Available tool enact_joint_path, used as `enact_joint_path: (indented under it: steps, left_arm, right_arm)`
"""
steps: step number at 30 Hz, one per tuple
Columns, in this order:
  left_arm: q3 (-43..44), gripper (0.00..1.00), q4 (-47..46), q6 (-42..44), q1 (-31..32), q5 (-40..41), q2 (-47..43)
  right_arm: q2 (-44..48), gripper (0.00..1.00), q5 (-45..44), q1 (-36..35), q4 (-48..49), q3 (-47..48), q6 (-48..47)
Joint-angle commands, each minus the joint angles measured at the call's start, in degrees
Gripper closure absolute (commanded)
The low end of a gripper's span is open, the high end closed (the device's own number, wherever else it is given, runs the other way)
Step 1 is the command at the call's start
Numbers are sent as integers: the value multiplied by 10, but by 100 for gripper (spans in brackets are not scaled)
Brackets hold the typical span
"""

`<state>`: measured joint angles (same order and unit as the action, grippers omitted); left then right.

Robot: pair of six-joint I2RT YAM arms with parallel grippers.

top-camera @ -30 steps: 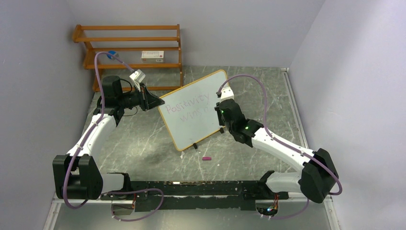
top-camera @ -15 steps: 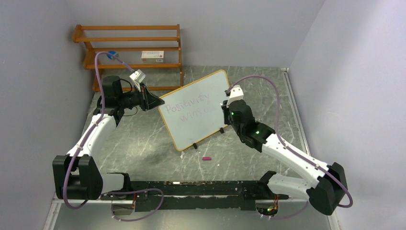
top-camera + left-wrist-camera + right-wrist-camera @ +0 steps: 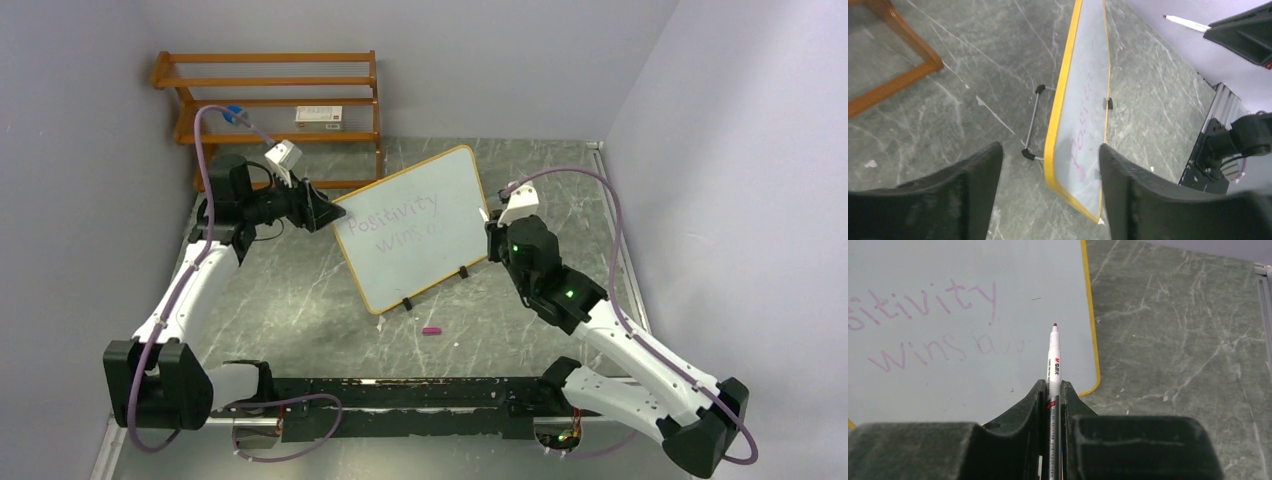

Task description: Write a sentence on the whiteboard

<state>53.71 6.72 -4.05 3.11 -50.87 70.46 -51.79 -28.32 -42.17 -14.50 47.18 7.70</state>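
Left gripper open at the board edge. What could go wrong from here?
1. The whiteboard stands only on small feet, its edge inside the open left gripper; a sideways pull-out may tip it.
2. The right gripper holds the uncapped marker aimed at the board; drifting forward could add a stray mark.

The rectangular white board with rounded corners (image 3: 425,262) has a yellow rim, and the thin handwritten sentence (image 3: 392,227) across it is purple-pink. The stone-look table (image 3: 290,295) is dark grey-green with pale veins. The slim plastic marker (image 3: 1054,362) is white with a red tip and small red-and-dark print. The slatted wooden shelf rack (image 3: 270,82) at the table's far left corner is orange-brown. The small capsule-shaped piece (image 3: 432,330) towards the table's near edge seems magenta.
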Motion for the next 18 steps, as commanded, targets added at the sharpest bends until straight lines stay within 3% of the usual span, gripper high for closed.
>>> enact_joint_path:
  steps: [1, 6, 18]
  left_arm:
    - [45, 19, 27, 0, 13, 51, -46]
    - [95, 9, 115, 33, 74, 150, -77]
    - [114, 8, 219, 67, 301, 306, -117]
  right_arm:
    - [35, 100, -28, 4, -19, -4, -10]
    - [83, 100, -53, 3, -33, -5, -18]
    - [189, 100, -79, 3, -78, -15, -13]
